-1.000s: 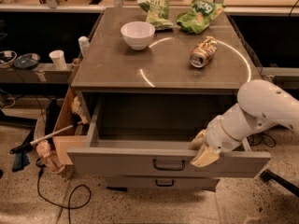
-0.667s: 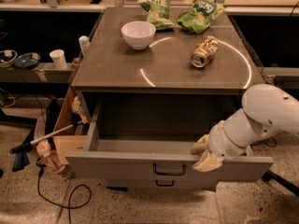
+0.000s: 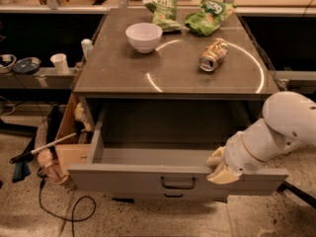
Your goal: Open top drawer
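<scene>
The top drawer (image 3: 133,179) is a wide grey metal drawer. It stands pulled far out from under the grey cabinet top (image 3: 173,68), and its deep box looks empty. A small dark bar handle (image 3: 177,183) sits at the middle of its front. My gripper (image 3: 218,167) is at the drawer's front rim, to the right of the handle, with cream fingers hooked over the rim's top edge. My white arm (image 3: 276,132) comes in from the right. A narrower drawer front (image 3: 173,196) shows just below.
On the cabinet top stand a white bowl (image 3: 143,36), a tipped can (image 3: 213,55) and two green snack bags (image 3: 186,13). A cardboard box (image 3: 69,137) with tools, a cable (image 3: 69,209) on the floor and a shelf with a cup (image 3: 59,63) lie to the left.
The drawer has slid further out toward the camera. My gripper has moved with its front rim, toward the camera.
</scene>
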You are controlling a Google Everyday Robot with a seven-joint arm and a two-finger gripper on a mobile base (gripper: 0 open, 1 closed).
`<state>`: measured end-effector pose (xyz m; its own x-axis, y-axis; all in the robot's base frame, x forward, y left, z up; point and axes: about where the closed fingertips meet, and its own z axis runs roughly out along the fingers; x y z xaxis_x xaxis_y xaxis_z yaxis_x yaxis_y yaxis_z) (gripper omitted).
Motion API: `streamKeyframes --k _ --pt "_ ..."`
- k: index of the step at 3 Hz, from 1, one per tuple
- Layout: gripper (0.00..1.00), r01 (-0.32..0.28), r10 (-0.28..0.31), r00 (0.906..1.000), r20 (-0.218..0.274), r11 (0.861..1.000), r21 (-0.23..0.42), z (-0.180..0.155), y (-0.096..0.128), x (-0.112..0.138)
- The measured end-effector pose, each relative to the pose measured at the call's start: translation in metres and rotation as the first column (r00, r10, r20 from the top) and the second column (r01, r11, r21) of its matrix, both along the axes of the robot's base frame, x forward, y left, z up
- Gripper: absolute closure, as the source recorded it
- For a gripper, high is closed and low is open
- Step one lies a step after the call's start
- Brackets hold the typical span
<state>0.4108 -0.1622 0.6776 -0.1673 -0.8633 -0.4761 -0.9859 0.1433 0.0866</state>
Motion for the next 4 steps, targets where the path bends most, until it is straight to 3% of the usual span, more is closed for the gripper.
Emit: streamKeyframes --k 1,2,3,4 --pt "0.84 0.000 0.000 1.0000 0.000 1.000 0.000 0.0000 0.0000 0.0000" --pt "0.61 0.000 0.000 1.0000 0.000 1.000 0.000 0.0000 0.0000 0.0000" --pt "0.30 0.000 0.000 1.0000 0.000 1.000 0.000 0.0000 0.0001 0.0000" --pt "0.07 0.000 0.000 1.0000 0.000 1.000 0.000 0.0000 0.0001 0.0000"
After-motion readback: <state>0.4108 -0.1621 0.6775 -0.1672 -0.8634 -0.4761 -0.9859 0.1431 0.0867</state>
